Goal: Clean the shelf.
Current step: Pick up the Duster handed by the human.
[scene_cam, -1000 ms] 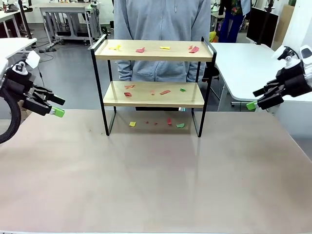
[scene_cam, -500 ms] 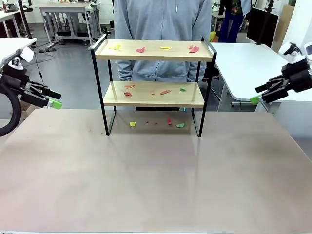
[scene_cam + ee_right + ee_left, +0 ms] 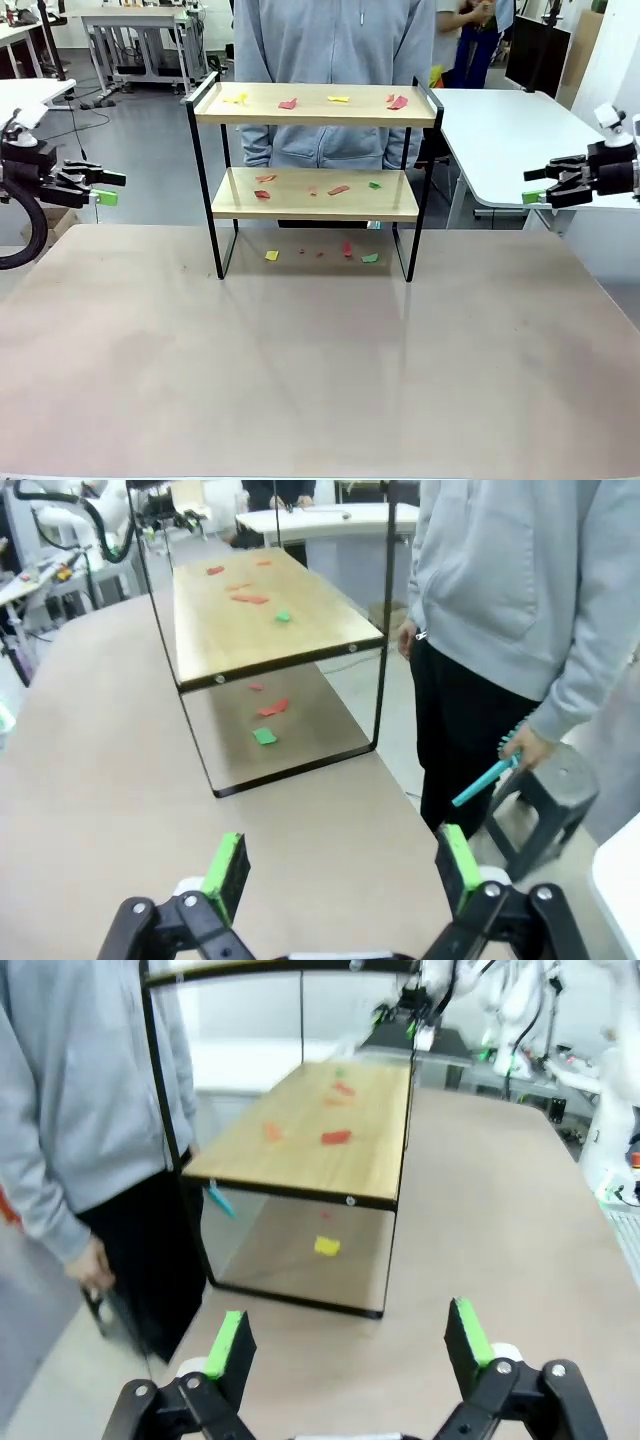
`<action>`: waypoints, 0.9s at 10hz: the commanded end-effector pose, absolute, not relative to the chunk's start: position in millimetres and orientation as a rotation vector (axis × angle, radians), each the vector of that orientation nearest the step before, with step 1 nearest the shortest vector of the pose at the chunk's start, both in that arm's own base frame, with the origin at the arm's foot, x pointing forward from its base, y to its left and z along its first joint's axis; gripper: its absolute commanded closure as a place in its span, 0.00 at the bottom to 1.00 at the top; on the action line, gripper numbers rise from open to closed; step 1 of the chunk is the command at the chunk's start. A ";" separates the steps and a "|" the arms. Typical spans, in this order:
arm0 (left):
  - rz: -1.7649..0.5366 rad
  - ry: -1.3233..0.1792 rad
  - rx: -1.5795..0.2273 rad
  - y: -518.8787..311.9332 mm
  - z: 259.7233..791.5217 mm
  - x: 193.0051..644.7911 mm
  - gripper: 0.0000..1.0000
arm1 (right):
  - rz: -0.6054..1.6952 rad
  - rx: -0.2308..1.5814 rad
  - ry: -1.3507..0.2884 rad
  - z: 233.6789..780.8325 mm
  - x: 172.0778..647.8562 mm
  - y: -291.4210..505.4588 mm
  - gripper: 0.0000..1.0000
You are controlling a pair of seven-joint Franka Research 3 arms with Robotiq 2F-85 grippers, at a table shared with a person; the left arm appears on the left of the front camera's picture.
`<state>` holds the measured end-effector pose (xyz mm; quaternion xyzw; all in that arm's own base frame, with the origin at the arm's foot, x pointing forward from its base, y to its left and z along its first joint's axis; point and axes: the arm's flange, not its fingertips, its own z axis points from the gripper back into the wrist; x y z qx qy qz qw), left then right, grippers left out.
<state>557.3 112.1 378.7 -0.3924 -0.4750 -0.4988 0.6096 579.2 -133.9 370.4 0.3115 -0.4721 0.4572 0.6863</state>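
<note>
The left hand (image 3: 108,189) and right hand (image 3: 532,187) hang apart, empty, either side of the shelf (image 3: 365,109). Best to sweep the scraps (image 3: 339,189) board by board (top first), gently.

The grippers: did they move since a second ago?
Yes. The left gripper and the right gripper both levelled out, drawing slightly outward, open and empty. The shelf and its coloured scraps stayed put.
</note>
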 end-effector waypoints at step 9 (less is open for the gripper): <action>-1.197 -1.355 -0.866 123.5 349.4 583.6 0.00 | 1.020 0.824 -1.161 353.1 618.3 -149.8 0.00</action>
